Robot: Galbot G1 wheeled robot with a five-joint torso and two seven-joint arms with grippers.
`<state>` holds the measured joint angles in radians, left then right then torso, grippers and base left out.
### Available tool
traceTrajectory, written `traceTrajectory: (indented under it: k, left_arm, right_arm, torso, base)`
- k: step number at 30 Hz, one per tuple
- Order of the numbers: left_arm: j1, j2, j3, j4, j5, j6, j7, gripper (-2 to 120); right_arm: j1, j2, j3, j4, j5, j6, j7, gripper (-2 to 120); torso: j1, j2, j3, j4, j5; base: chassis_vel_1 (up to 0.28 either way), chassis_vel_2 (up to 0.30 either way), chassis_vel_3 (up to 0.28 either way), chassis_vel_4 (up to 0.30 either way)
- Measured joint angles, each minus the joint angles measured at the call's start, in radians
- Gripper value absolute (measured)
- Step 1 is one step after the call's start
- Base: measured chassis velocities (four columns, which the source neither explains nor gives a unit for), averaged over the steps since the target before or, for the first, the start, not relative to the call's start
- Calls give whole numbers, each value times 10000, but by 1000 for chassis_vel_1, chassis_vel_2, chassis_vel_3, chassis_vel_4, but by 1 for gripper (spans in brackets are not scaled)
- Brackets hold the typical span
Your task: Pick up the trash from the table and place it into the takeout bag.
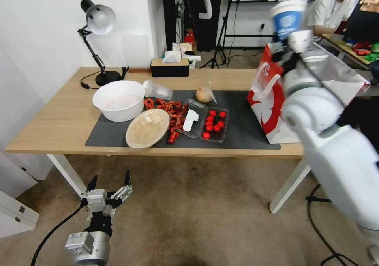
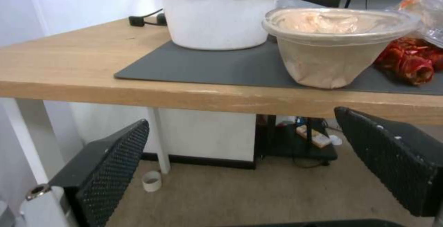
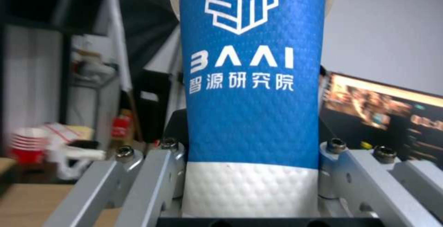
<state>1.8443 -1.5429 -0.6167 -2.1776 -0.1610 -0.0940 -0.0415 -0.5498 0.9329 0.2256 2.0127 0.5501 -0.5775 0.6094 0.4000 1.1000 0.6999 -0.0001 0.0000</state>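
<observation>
**Cup held high above the bag's mouth**

The left gripper (image 1: 110,187) hangs below the table's (image 1: 59,120) front edge near its left end, fingers spread wide with nothing between them. Its wrist view looks up across that front edge at a white bowl (image 2: 217,19) and, just beside it on the dark mat (image 2: 203,67), a beige lidded bowl (image 2: 332,43) with red crayfish shells past it.

Further along the mat in the head view lie a clear plastic cup (image 1: 158,90) on its side behind the bowls, a small clear bag with an orange lump (image 1: 205,94), and a tray of red fruit (image 1: 214,124) near the front edge.

At the table's right end stands the takeout bag (image 1: 268,108), mouth open upward. The right gripper (image 1: 294,37) is raised over the bag's rear part, clamped on the blue-white paper cup (image 1: 287,19). The cup stands roughly upright, long axis vertical, so the bag's opening lies below the claw; judging by this, the coming move turns on lowering straight down into that mouth.

The right wrist view shows what the head view blurs: the cup (image 3: 251,92) seated between the metal fingers (image 3: 157,171), gripped at its white lower band.
</observation>
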Motion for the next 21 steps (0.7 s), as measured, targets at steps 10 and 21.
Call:
traceTrajectory:
  k: [10,21]
  left_arm:
    - [-50,70,73,124,-54,-5,12,100]
    - [44,111,-45,78,-149,-98,50,100]
  right_arm:
    - [-984,-815,1291,-544,774,-209,-130,40]
    - [-1113,-853,1316,-941,1357,-277,-93,78]
  torso:
    - [0,-1,1,0,2]
    - [0,-1,1,0,0]
  base:
    - [0,0,0,0]
    - [0,0,0,0]
